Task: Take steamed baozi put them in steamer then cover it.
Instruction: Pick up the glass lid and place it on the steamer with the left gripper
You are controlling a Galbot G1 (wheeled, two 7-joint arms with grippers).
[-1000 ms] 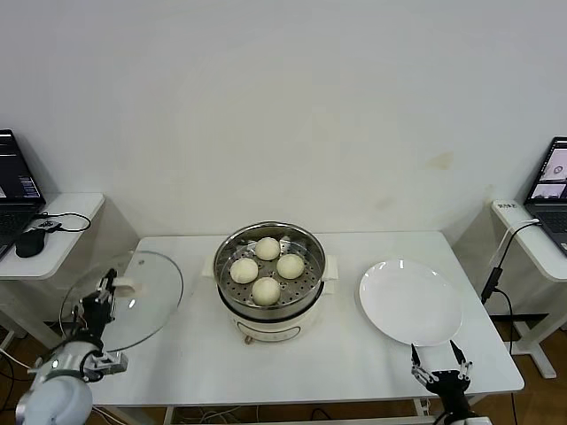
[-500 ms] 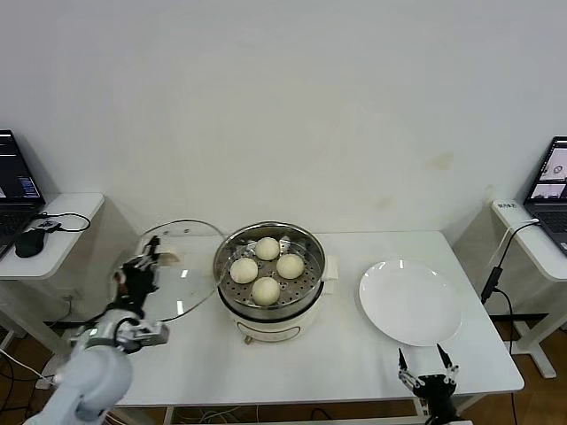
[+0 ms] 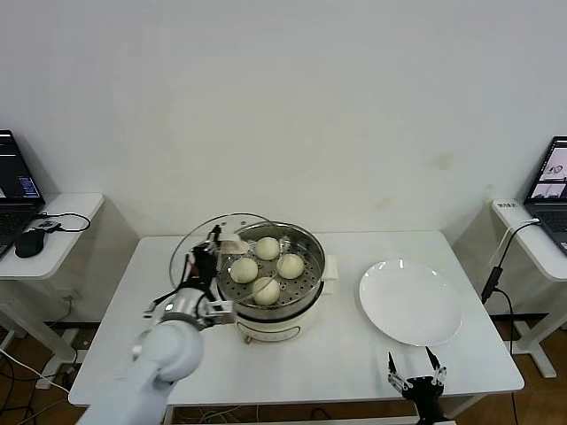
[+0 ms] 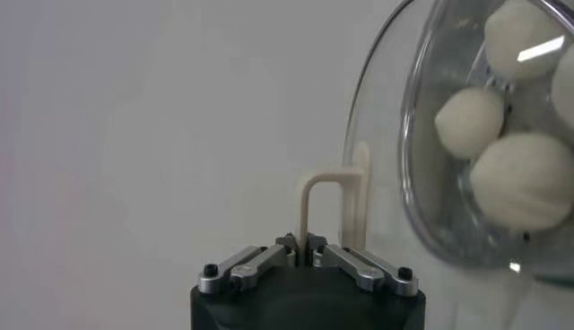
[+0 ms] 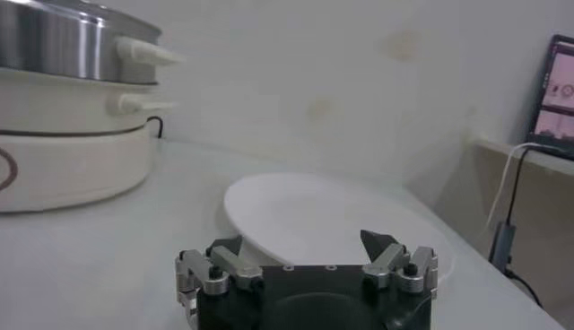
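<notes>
Left gripper held the glass lid at the steamer's left rim; right gripper idle at the near counter edge.

The white counter [image 3: 354,354] carried the steamer [image 3: 270,305] at its centre, steel pot on a cream base, with the white plate [image 3: 410,301] well apart to its right. The glass lid [image 3: 199,243], tilted, overlapped the steamer's left rim. The left gripper [image 3: 205,263] was clamped on the lid's cream handle [image 4: 327,211], fingers pressed together around it. Four baozi [image 3: 267,289] sat clustered on the perforated tray inside the pot, apparently part-covered by the lid's edge. The right gripper [image 3: 413,383] hovered at the near right counter edge, just near of the plate, its fingers spread apart and holding nothing.
</notes>
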